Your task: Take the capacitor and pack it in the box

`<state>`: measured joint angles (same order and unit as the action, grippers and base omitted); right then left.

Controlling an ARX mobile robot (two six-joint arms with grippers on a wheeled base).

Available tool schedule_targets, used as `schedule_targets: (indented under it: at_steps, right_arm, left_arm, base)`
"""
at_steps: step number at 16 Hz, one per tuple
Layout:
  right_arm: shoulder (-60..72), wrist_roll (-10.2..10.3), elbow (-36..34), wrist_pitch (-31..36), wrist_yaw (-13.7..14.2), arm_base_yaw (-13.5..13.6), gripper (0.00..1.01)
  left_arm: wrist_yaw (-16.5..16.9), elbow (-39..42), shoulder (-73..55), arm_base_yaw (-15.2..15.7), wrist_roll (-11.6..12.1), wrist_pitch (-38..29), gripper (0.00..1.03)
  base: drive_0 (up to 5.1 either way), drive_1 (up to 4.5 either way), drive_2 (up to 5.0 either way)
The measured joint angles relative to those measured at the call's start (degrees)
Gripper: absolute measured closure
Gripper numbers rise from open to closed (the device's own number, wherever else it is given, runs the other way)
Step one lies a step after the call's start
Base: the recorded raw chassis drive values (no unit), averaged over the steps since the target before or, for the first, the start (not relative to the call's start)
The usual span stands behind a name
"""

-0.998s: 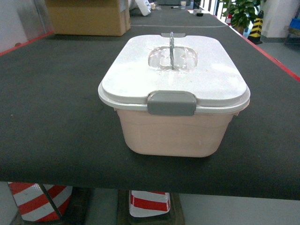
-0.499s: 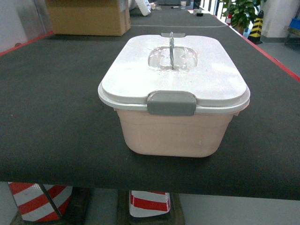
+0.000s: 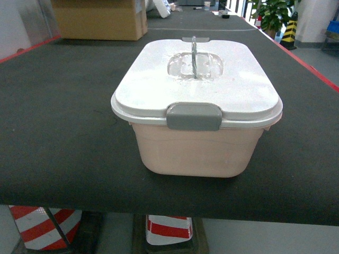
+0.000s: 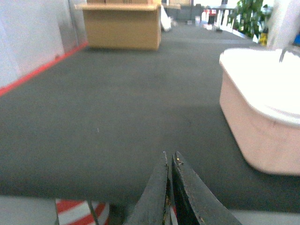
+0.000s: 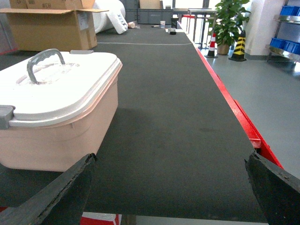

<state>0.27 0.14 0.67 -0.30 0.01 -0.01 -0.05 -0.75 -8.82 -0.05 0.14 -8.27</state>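
One long table (image 3: 58,132) with a dark grey mat fills most of the head view, edged in red along both sides. It runs from 6 o'clock, at the near edge, away to 12 o'clock.

The box (image 3: 198,151) stands on the mat at the centre of the head view, close to the near edge. It is a pale pink tub with rounded corners. Its white lid (image 3: 153,84) is on, and a grey latch (image 3: 194,116) sits on the near side at 6 o'clock of the lid. A grey handle (image 3: 194,55) stands upright in a recess at the lid's middle. No capacitor shows in any view.

A cardboard box (image 3: 100,20) sits far back on the table at about 11 o'clock from the tub, well apart from it. A potted plant (image 3: 273,13) stands on the floor beyond the table at about 1 o'clock, with a yellow and black post (image 3: 289,30) near it. Red and white striped barriers (image 3: 168,228) show below the near table edge.

Neither arm appears in the head view. In its own wrist view the left gripper (image 4: 169,164) has its two dark fingers pressed together, holding nothing, with the tub at 2 o'clock. The right gripper (image 5: 171,161) is spread wide, one finger (image 5: 70,185) at each lower corner of its view, empty, with the tub at 9 o'clock.
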Motion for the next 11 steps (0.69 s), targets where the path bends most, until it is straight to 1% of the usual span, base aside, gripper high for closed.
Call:
schedule_targets:
  at_steps: [1,2,3,4,5,11]
  right_arm:
    - [0.0,0.02,0.0,-0.02,0.02,0.0,0.03]
    - [0.0,0.0,0.0,-0.02,0.02,0.0,0.03]
    - [0.0,0.0,0.0,0.04,0.0,0.0,0.03]
    - [0.0,0.0,0.0,-0.07,0.0,0.0,0.03]
    - [0.0,0.0,0.0,0.0,-0.02,0.0,0.03]
    - [0.0,0.0,0.0,-0.02,0.0,0.0,0.03]
  left_arm:
    - [0.02,0.0,6.86,0.0,0.0,9.2,1.01]
    - [0.02,-0.22,8.2,-0.02,0.02,7.32,1.01]
    - [-0.02,-0.02,8.2,0.0,0.02,9.01,1.01]
    - [0.04,-0.02,8.22,0.0,0.0,8.57,1.01]
    - [0.04,-0.02,8.22,0.0,-0.02,8.59,0.95]
    - [0.04,-0.02,8.22,0.0,-0.02,8.57,0.1]
  base:
    - [0.0,0.0,0.0]
    - [0.0,0.0,0.0]
    - [0.0,0.0,0.0]
    - [0.0,0.0,0.0]
    - [0.0,0.0,0.0]
    - [0.0,0.0,0.0]
